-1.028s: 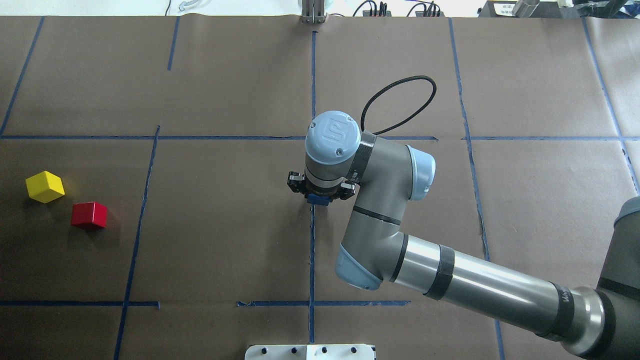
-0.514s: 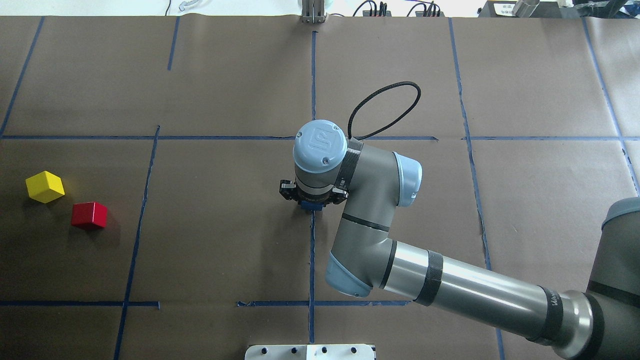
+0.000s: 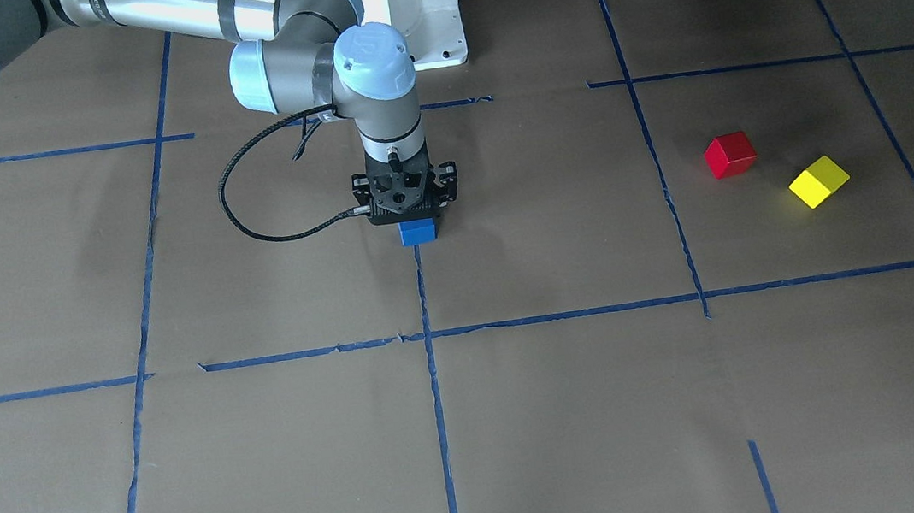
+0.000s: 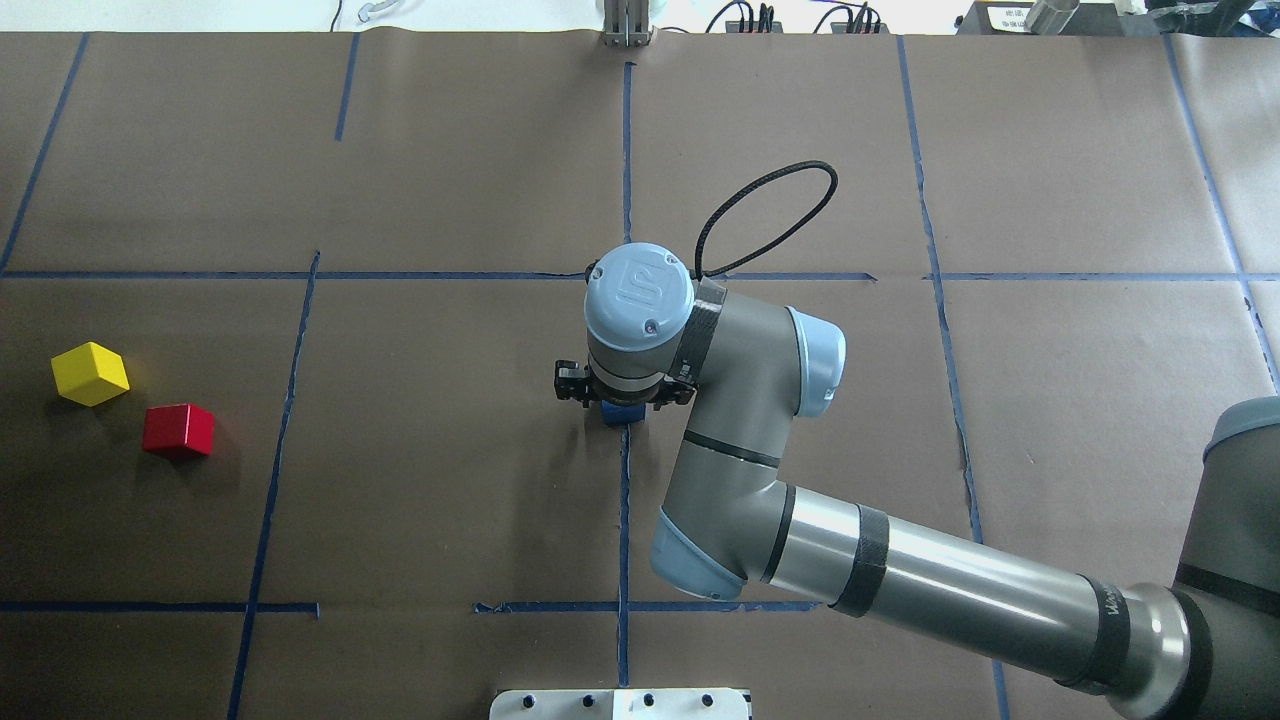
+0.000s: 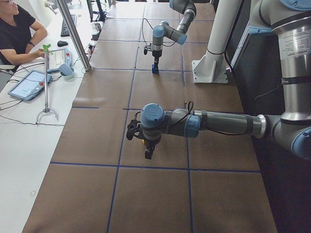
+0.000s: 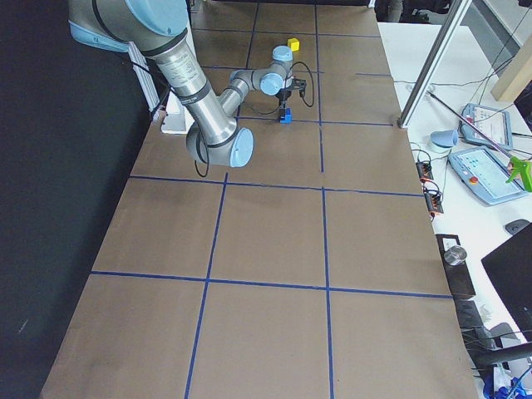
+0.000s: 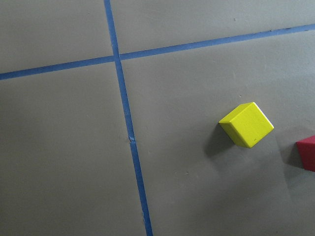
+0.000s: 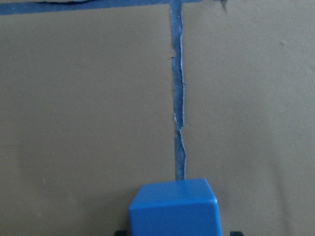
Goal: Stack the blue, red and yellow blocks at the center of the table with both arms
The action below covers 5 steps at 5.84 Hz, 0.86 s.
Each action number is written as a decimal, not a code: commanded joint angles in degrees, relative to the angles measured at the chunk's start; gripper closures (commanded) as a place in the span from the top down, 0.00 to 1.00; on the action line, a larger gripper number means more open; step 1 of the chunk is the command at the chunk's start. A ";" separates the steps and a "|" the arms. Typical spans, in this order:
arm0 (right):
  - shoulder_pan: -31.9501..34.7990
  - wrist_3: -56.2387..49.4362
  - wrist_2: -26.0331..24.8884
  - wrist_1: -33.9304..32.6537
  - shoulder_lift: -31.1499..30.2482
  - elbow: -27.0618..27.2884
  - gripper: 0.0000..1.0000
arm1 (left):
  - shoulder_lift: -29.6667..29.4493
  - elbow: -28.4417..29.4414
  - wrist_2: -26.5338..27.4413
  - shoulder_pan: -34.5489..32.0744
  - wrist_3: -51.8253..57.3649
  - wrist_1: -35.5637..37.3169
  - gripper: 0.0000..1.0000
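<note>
My right gripper [image 3: 417,221] is opening around the blue block [image 3: 418,232], which rests on the paper, on the centre tape line. The overhead view shows the block [image 4: 620,414] under the wrist, and the right wrist view [image 8: 173,206] shows it at the bottom. The red block [image 4: 178,431] and the yellow block [image 4: 90,373] sit close together, far left in the overhead view. They also appear in the left wrist view, yellow [image 7: 246,124] and red [image 7: 307,152]. My left gripper [image 5: 147,155] shows only in the exterior left view, so I cannot tell whether it is open or shut.
Brown paper with blue tape lines [image 4: 624,520] covers the table. The robot base plate [image 4: 620,703] sits at the near edge. A black cable [image 4: 770,215] loops off the right wrist. An operator [image 5: 17,34] sits at a side desk with tablets.
My right arm has moved a little to the left with the blue block. The red and yellow blocks have not moved.
</note>
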 commanded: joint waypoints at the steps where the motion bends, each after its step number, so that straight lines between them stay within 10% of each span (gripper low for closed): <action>1: 3.11 -0.30 2.75 -0.43 -2.53 6.73 1.00 | -0.50 -0.15 -2.88 3.84 -1.38 -2.87 1.00; 3: 12.74 -0.30 11.34 -0.43 -12.00 19.82 1.00 | -0.77 -0.15 3.22 18.19 -36.95 -25.62 1.00; 5: 18.32 -3.54 18.15 -0.08 -18.18 23.81 1.00 | -1.90 -0.76 17.56 33.53 -60.17 -32.25 1.00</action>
